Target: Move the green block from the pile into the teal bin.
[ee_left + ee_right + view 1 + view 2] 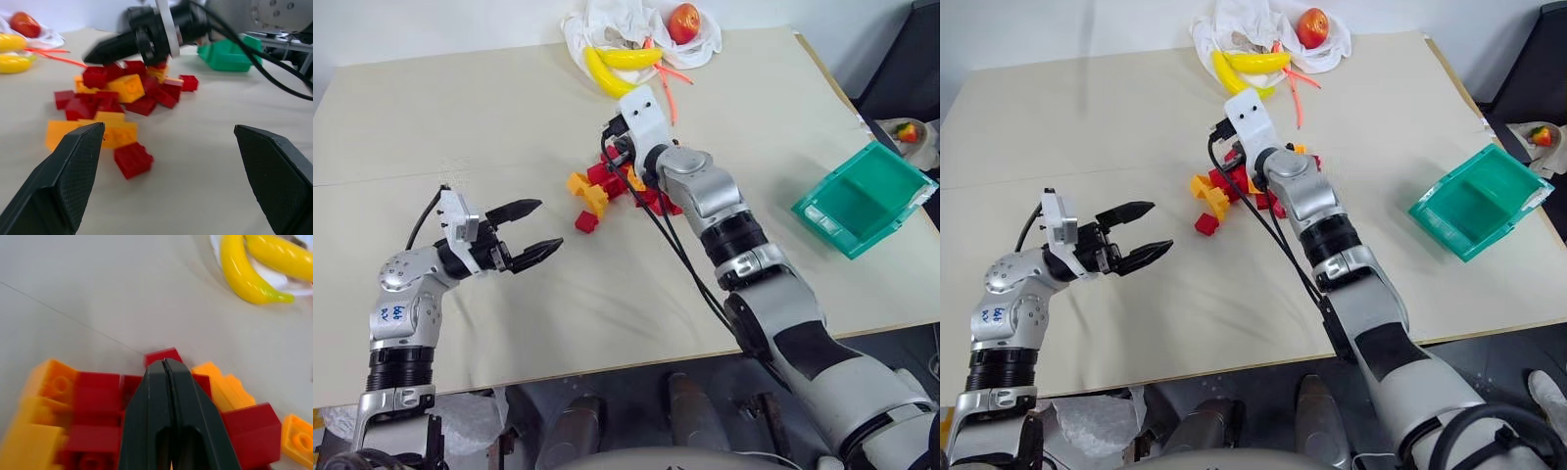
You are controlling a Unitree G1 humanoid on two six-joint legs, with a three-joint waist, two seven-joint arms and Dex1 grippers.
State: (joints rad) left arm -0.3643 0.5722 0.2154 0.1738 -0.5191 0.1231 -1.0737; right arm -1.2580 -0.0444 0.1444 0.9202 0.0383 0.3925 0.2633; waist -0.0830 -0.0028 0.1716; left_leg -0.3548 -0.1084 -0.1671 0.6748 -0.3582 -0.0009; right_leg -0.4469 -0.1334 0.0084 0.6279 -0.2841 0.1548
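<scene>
The pile (605,192) of red and orange-yellow bricks lies on the table's middle. The green block is hidden or out of view. My right gripper (165,364) is shut with nothing between its fingers, its tip low over the far side of the pile (93,401). In the left wrist view the right gripper (95,53) hangs just above the bricks (120,95). My left gripper (548,223) is open and empty, level above the table to the left of the pile. The teal bin (891,168) sits tilted at the table's right edge.
At the table's far edge a white cloth (597,24) holds two bananas (622,61) and a red fruit (683,22), with thin orange sticks (668,83) beside them. A small dish with fruit (909,132) sits beyond the bin. One red brick (586,222) lies apart, nearer me.
</scene>
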